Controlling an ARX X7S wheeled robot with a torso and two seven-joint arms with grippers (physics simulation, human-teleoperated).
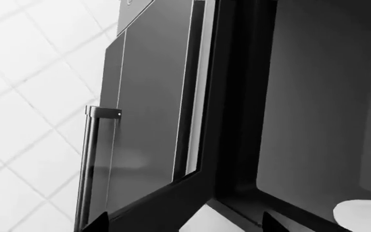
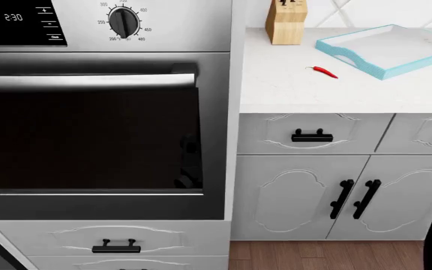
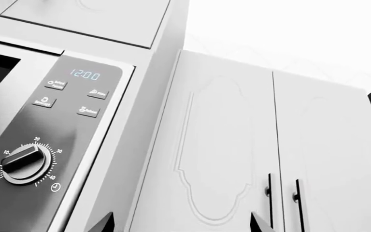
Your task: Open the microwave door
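Just ahead of the left gripper (image 1: 185,223), microwave door (image 1: 150,96) is standing partly swung out, handle (image 1: 90,164) on its far edge, dark cavity (image 1: 321,96) showing; wider swing possibly left. Both grippers' tips are spreading apart, holding nothing. Right gripper (image 3: 182,223) is facing control panel (image 3: 44,140), white cupboard doors (image 3: 269,154) beside it. Nothing obvious blocking.

A steel oven (image 2: 103,129) is built in beside white cabinets (image 2: 306,191) with black handles. A pale counter (image 2: 291,84) tops the cabinets, and brown wood floor (image 2: 328,256) runs below them. White tiled wall (image 1: 24,96) shows in the left wrist view. White wall cupboards (image 3: 250,145) rise ahead of the right jaws.
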